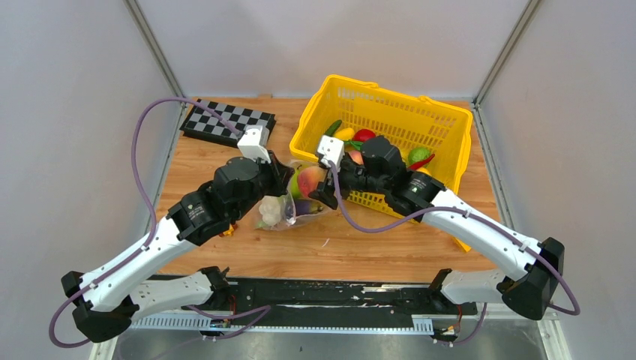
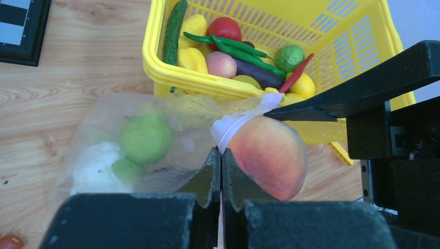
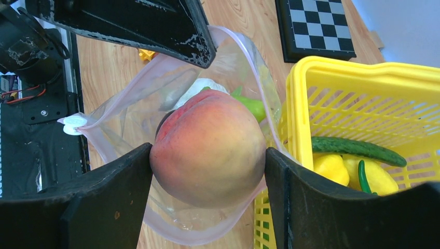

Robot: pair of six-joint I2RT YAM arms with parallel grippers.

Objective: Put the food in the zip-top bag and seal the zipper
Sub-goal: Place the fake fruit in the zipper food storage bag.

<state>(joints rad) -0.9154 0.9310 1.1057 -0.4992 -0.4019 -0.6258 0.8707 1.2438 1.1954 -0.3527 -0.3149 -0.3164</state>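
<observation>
Right gripper (image 3: pixel 207 161) pinches glossy orange-red toy peach (image 3: pixel 207 137) at clear plastic bag (image 3: pixel 122 106) mouth; left gripper (image 2: pixel 221 168) pressed together on bag rim; green pieces (image 2: pixel 145 137) inside.

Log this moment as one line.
left gripper: shut on bag rim | right gripper: shut on peach, at bag mouth | bag: open, part filled | basket: food left

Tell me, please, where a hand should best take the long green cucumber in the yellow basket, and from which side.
Grip the cucumber across its middle, coming from above. It is long and thin and lies along the basket wall beside yellow pieces, so a sideways approach looks blocked. The grip should probably close across its narrow width.
</observation>
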